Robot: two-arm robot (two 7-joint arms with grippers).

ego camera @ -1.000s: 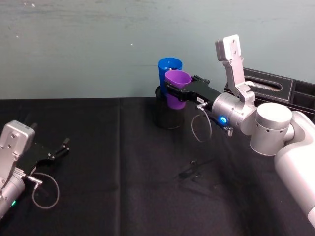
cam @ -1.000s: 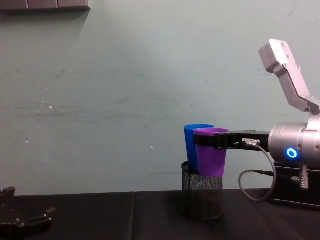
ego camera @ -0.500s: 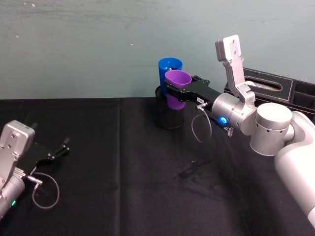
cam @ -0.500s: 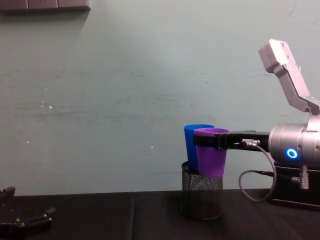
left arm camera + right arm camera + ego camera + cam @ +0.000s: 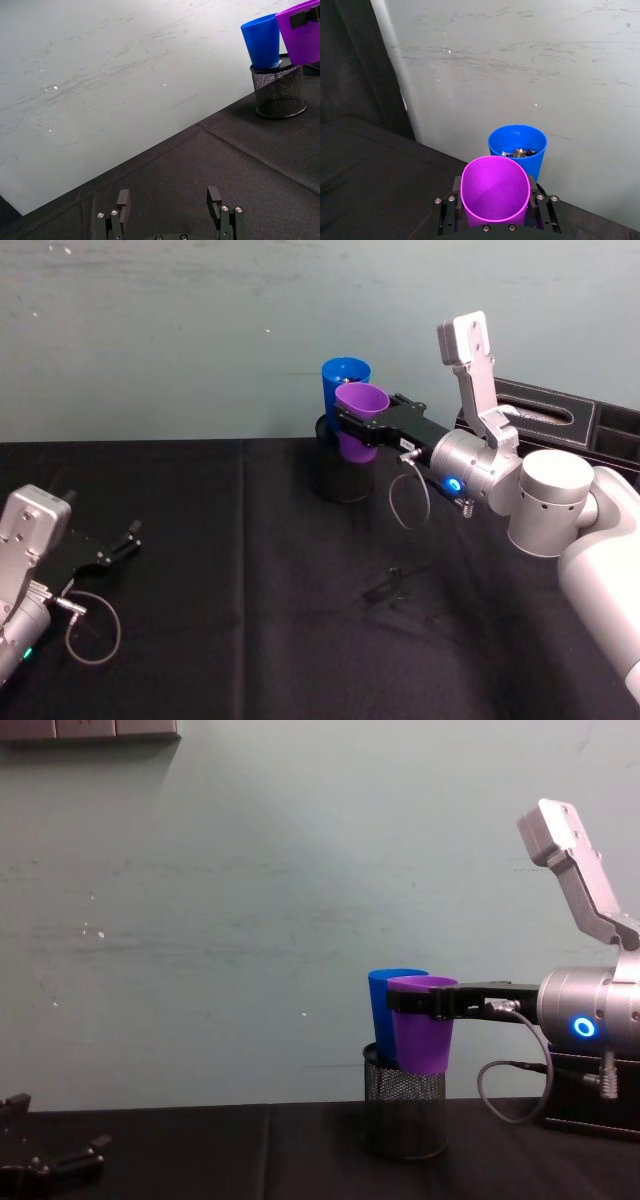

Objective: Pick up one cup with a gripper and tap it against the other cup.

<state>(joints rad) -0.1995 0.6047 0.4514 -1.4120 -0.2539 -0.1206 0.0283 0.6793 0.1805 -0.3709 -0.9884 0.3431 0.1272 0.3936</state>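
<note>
While the right end effector (image 5: pixel 356 424) clamps the purple cup (image 5: pixel 360 400) just below its rim, holding it upright in the air, the blue cup (image 5: pixel 343 381) stands on top of a black mesh pen holder (image 5: pixel 338 483) near the tabletop's (image 5: pixel 250 590) far edge. The purple cup sits just beside the blue one, and I cannot tell whether they touch. The left end effector (image 5: pixel 118 545) sits by the near left corner, fingers spread.

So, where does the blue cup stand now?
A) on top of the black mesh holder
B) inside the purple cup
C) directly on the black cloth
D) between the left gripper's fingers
A: the blue cup has its base on top of the mesh holder. It is beside the purple cup, which the right gripper holds. The left gripper is open and far from both.
</note>
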